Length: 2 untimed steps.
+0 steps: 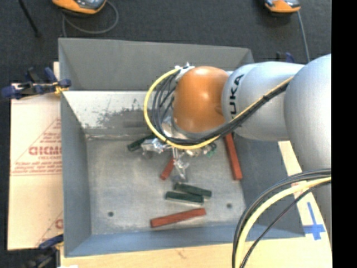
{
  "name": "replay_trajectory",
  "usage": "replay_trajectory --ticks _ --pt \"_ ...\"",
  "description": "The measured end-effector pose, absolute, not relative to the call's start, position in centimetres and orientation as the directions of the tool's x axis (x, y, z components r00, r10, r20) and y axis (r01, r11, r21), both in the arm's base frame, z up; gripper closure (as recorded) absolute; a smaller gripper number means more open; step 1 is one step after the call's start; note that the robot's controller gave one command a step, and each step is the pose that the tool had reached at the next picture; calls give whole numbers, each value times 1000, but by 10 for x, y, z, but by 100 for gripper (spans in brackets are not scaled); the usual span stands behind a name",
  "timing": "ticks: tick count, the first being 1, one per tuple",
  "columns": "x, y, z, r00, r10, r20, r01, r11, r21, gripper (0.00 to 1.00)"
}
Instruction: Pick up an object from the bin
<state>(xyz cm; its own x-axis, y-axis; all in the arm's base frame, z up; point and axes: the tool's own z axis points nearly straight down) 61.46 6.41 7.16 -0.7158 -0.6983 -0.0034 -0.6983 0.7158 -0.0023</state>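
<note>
We see the gripper (pixel 179 169) low over the middle of the bin (pixel 72 166), a short red stick (pixel 166 171) just left of it, and cannot tell how open it is.

Your grey metal bin (pixel 100 172) holds a red-brown bar (pixel 177 217) at six o'clock, a second red-brown bar (pixel 233 158) at three, and dark green bars (pixel 188 194) at five.

You see a pale grey, rounded arm (pixel 290 105) with black KUKA lettering (pixel 233 96). A glossy orange cover (pixel 198 99) caps its wrist. Yellow and black cables (pixel 149 102) loop round the cover and along the arm. Gripper (pixel 178 169): silvery metal.
</note>
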Motion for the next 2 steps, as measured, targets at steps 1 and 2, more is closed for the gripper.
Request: replay_trajectory --ticks 1,2 --pt "615 64 72 -719 -695 -5 -695 719 0 100" --pt "606 47 209 -699 -715 -9 -715 699 -9 100"
